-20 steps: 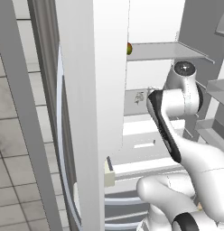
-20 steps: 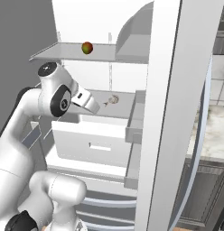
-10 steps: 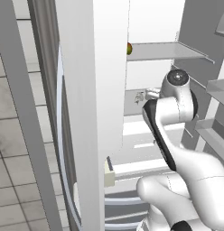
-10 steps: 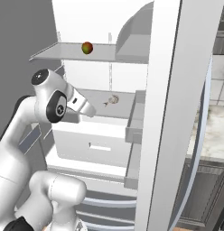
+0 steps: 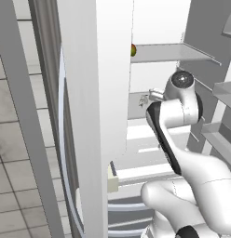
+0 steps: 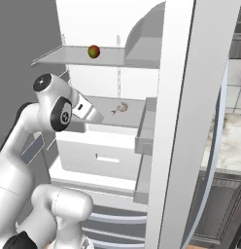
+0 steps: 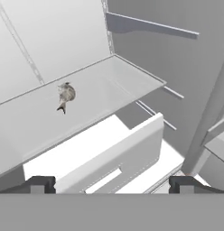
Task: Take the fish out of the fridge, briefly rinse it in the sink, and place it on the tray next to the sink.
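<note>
1. The fridge [image 6: 176, 121] stands open, with grey shelves and white drawers inside.
2. The fish [image 7: 66, 95] lies on the middle shelf [image 7: 100, 97], toward its far side; it also shows in the right base view [image 6: 121, 108] and, partly, in the left base view [image 5: 144, 99].
3. The gripper [image 7: 111, 184] points into the fridge, near the shelf's front edge and well apart from the fish. Its jaws are spread wide, holding nothing.
4. A small round red-green fruit [image 6: 94, 51] sits on the top shelf [image 6: 69, 56].
5. A white drawer [image 7: 111, 155] below the fish shelf sits pulled out.
</note>
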Controlling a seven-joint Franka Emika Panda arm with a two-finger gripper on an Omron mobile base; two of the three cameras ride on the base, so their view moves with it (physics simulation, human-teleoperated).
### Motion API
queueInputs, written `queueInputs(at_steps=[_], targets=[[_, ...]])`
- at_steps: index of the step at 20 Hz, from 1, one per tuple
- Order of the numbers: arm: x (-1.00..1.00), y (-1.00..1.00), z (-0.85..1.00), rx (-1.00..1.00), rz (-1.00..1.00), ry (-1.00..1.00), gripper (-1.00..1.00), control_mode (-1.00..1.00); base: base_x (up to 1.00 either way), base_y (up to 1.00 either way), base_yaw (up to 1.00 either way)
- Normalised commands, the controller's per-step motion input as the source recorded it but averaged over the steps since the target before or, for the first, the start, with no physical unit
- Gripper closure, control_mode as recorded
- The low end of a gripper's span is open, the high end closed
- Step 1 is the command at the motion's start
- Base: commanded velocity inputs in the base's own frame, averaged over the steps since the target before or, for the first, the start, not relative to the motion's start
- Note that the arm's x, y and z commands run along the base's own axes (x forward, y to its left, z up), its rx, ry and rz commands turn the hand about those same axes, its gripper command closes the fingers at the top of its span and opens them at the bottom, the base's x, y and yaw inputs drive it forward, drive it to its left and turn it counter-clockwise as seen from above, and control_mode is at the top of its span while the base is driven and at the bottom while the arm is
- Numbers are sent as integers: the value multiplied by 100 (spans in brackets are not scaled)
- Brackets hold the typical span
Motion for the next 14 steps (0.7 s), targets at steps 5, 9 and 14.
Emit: queueInputs(at_steps=[5,9,14], targets=[[-6,0,10,2,23,2,-100,-100,0,0,0],[0,1,0,0,18,5,-100,-100,0,0,0],[2,7,-3,0,5,0,-100,-100,0,0,0]])
